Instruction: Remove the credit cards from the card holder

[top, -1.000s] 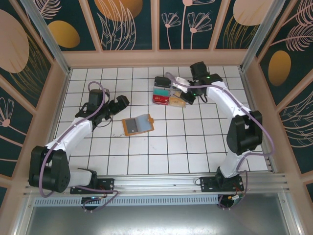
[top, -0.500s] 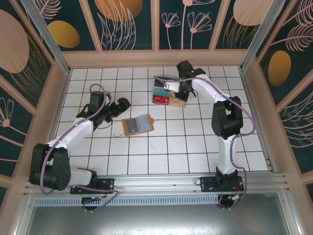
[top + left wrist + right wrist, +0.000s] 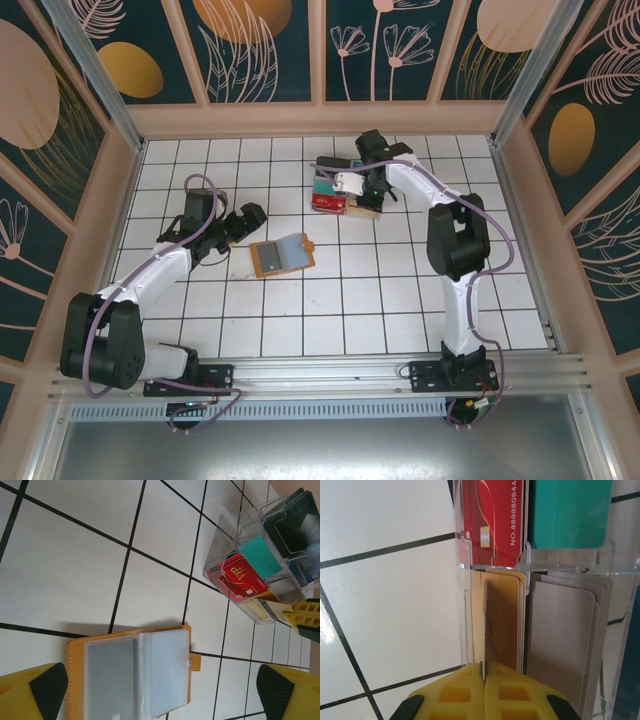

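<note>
Right wrist view, bottom centre: right gripper (image 3: 484, 672) pinches a gold card (image 3: 502, 625) (unreadable from overhead); left gripper (image 3: 160, 686) gapes empty near the card holder (image 3: 110, 680).

I read the rectangular leather card holder (image 3: 131, 675) as tan-orange, its plastic pockets grey-blue. The floor tiles (image 3: 65, 570) are white with black grid lines. The transparent acrylic organiser (image 3: 216, 565) shows a red plastic card (image 3: 241, 577) with pale lettering, a teal plastic card (image 3: 260, 555) and a gold plastic card (image 3: 502, 620). The left gripper (image 3: 163, 692) has yellow fingers (image 3: 17, 700) and black pads (image 3: 47, 687).
</note>
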